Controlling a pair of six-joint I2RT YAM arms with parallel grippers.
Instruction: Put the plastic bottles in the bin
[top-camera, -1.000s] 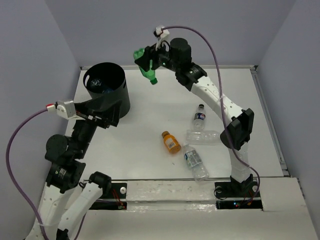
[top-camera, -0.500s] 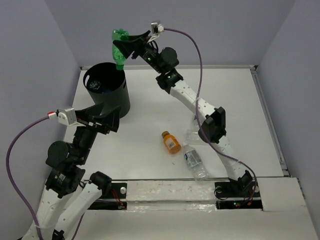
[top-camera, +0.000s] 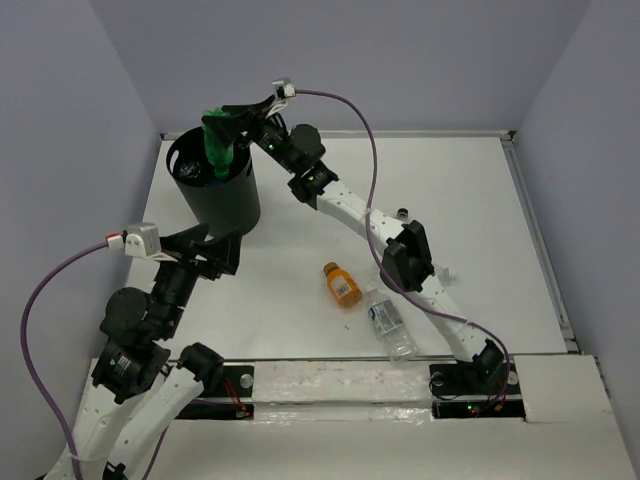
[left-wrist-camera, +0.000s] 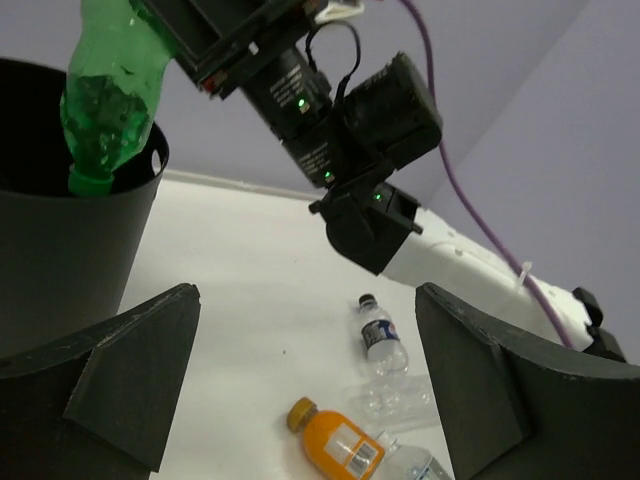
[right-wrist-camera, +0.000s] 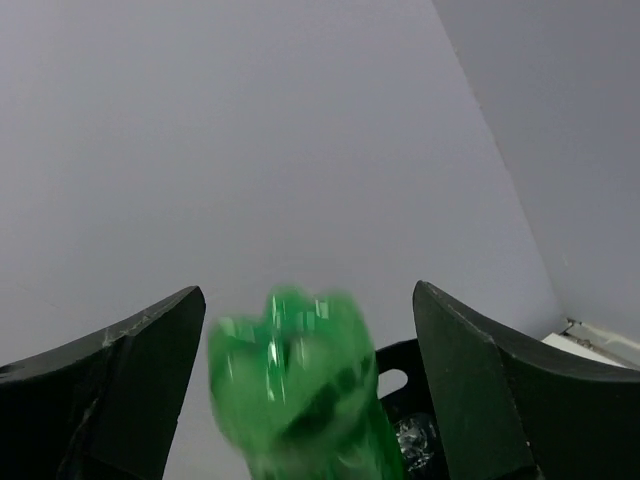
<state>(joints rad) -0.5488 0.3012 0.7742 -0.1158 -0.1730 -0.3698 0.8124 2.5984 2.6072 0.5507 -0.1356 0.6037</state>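
One green bottle (top-camera: 218, 145) hangs cap-down over the bin (top-camera: 240, 205) at upper left. The right claw (right-wrist-camera: 305, 300) is spread apart around it, apparently so it falls in. The left claw (left-wrist-camera: 305, 292) is apart and empty.

Count them off: one green bottle (top-camera: 219, 140), one orange bottle (top-camera: 343, 285). Now the clear ones on the bench (top-camera: 300, 225): dark-capped bottle (left-wrist-camera: 381, 336), crushed bottle (left-wrist-camera: 392, 398), labelled bottle (top-camera: 389, 324). That makes three clear, plus one already in the bin, six bottles showing. And one black bin (top-camera: 228, 198).
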